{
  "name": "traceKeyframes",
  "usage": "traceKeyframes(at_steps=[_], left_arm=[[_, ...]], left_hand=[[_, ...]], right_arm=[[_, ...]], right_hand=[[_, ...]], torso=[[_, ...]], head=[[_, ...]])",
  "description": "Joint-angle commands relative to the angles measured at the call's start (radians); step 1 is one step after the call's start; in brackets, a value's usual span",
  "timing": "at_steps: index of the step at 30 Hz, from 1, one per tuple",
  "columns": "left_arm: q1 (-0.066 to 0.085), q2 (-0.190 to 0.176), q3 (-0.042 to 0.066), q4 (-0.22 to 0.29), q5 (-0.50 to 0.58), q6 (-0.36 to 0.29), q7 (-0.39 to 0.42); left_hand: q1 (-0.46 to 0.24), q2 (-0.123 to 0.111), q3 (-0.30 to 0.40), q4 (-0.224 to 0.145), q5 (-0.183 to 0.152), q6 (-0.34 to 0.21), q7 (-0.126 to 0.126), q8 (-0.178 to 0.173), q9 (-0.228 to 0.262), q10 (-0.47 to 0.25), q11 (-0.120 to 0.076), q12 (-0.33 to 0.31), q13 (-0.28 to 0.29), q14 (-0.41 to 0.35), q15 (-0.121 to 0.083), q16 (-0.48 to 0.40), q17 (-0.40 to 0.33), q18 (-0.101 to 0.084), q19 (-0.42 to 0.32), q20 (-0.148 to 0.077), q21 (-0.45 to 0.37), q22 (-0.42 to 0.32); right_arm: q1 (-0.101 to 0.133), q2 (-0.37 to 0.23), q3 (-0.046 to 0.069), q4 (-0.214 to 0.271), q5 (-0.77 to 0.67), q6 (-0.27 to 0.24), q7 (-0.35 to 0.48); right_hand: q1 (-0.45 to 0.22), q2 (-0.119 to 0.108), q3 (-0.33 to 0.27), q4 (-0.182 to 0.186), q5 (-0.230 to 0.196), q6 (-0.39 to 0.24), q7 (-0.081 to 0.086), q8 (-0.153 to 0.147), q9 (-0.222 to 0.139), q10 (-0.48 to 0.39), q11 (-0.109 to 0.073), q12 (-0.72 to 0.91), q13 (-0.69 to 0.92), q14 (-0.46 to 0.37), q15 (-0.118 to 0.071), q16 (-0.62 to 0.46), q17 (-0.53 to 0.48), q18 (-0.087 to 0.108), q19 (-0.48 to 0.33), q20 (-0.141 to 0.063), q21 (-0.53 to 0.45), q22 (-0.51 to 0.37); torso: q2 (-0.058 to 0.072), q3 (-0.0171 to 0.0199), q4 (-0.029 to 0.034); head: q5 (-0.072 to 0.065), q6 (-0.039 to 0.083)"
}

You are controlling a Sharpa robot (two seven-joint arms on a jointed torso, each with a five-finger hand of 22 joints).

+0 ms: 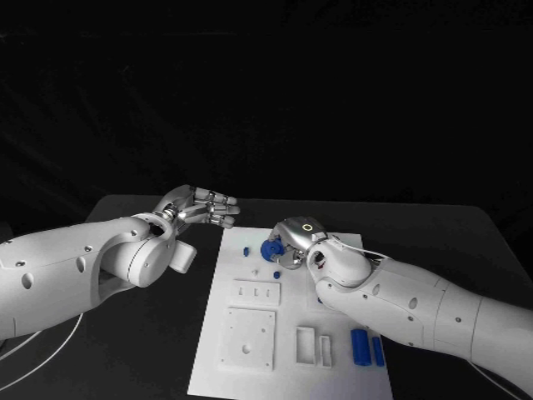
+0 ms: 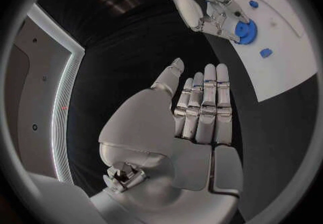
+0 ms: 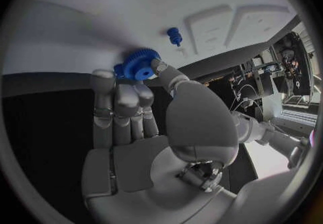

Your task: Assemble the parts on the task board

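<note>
Right hand point(image 1: 296, 242): pinching blue gear point(image 3: 139, 64) on task board point(image 1: 252, 350) — far end.
Left hand point(image 1: 201, 206): holding nothing, fingers straight together — above bench point(image 1: 146, 350), beside board.

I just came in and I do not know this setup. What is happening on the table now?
The robot is assembling small blue plastic parts on the white rectangular task board. Its right hand holds a round blue toothed gear at the far end of the board, its fingers around it. The left hand holds nothing and hovers over the black table beside the board. Two blue cylinders lie near the board's near right corner.
</note>
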Motion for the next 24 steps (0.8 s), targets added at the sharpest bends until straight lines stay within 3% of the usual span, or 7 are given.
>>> traceKeyframes(at_steps=[1,5,7,11,17,24], left_arm=[[0.001,0.002,0.001,0.002,-0.002,0.014,0.004],[0.001,0.002,0.001,0.001,-0.002,0.014,0.004],[0.001,0.002,0.001,0.001,-0.002,0.015,0.004],[0.000,0.002,0.001,0.001,-0.002,0.018,0.006],[0.000,0.000,0.001,-0.001,-0.002,0.017,0.006],[0.000,-0.006,0.001,-0.002,-0.002,0.015,0.006]], left_hand=[[-0.009,0.001,-0.004,-0.001,-0.003,-0.005,0.000,-0.002,0.001,-0.005,0.000,-0.004,0.002,-0.003,0.003,0.002,0.001,-0.001,0.005,-0.001,-0.005,0.001],[-0.009,0.001,-0.004,-0.001,-0.003,-0.005,0.000,-0.002,0.001,-0.005,0.000,-0.004,0.002,-0.003,0.003,0.002,0.001,-0.001,0.005,-0.001,-0.005,0.001],[-0.009,0.001,-0.004,-0.001,-0.003,-0.005,0.000,-0.002,0.001,-0.005,0.000,-0.004,0.002,-0.003,0.003,0.002,0.001,-0.001,0.005,-0.001,-0.005,0.001],[-0.009,0.000,-0.004,-0.002,-0.003,-0.006,0.000,-0.002,0.001,-0.006,0.000,-0.004,0.002,-0.004,0.003,0.002,0.001,-0.001,0.005,-0.001,-0.006,0.001],[-0.009,0.000,-0.004,-0.002,-0.003,-0.006,0.000,-0.002,0.001,-0.006,0.000,-0.004,0.002,-0.004,0.003,0.002,0.001,-0.001,0.005,-0.001,-0.006,0.001],[-0.009,0.000,-0.004,-0.002,-0.003,-0.006,0.000,-0.002,0.001,-0.006,0.000,-0.004,0.002,-0.004,0.003,0.002,0.001,-0.001,0.005,-0.001,-0.006,0.001]], right_arm=[[-0.002,0.003,-0.002,-0.002,0.005,0.020,0.002],[-0.002,0.002,-0.002,0.000,0.015,0.010,0.006],[-0.002,-0.002,-0.002,0.005,0.023,0.001,0.008],[-0.002,-0.019,-0.002,0.026,0.054,-0.025,0.012],[-0.002,-0.060,0.001,0.074,0.102,-0.056,0.020],[0.000,-0.131,0.032,0.155,0.170,-0.072,0.039]], right_hand=[[0.004,-0.014,-0.023,0.004,-0.021,-0.080,-0.007,-0.005,-0.002,-0.003,-0.012,-0.008,-0.005,0.000,-0.003,-0.007,-0.001,-0.013,0.041,0.002,-0.005,0.070],[0.023,-0.012,-0.086,0.019,-0.020,-0.202,-0.013,-0.009,-0.007,-0.003,-0.024,-0.013,-0.011,0.001,-0.012,-0.009,-0.002,-0.022,0.043,-0.009,-0.011,0.071],[0.023,-0.014,-0.098,0.021,-0.013,-0.221,-0.011,-0.011,-0.008,-0.002,-0.022,-0.013,-0.011,0.001,-0.012,-0.010,-0.002,-0.023,0.043,-0.010,-0.013,0.070],[0.027,-0.009,-0.125,0.039,0.033,-0.199,-0.003,-0.010,-0.007,-0.002,-0.014,-0.012,-0.010,0.001,-0.009,-0.009,0.001,-0.022,0.046,-0.009,-0.014,0.071],[0.020,-0.009,-0.121,0.046,0.044,-0.161,0.001,-0.009,-0.006,-0.002,-0.008,-0.009,-0.008,0.001,-0.006,-0.007,0.004,-0.015,0.047,-0.004,-0.014,0.072],[0.017,-0.006,-0.113,0.053,0.042,-0.113,0.007,-0.007,-0.004,-0.002,0.000,-0.005,-0.006,0.001,-0.001,-0.007,0.004,-0.011,0.047,0.000,-0.014,0.072]], torso=[[0.000,-0.0005,0.0004],[0.000,-0.0012,0.0011],[-0.001,-0.0010,0.0007],[0.000,-0.0007,0.0004],[-0.002,0.0009,-0.0050],[-0.004,0.0044,-0.0087]], head=[[0.000,0.000],[0.000,0.000],[0.002,0.000],[0.004,-0.001],[0.008,-0.001],[0.004,0.003]])
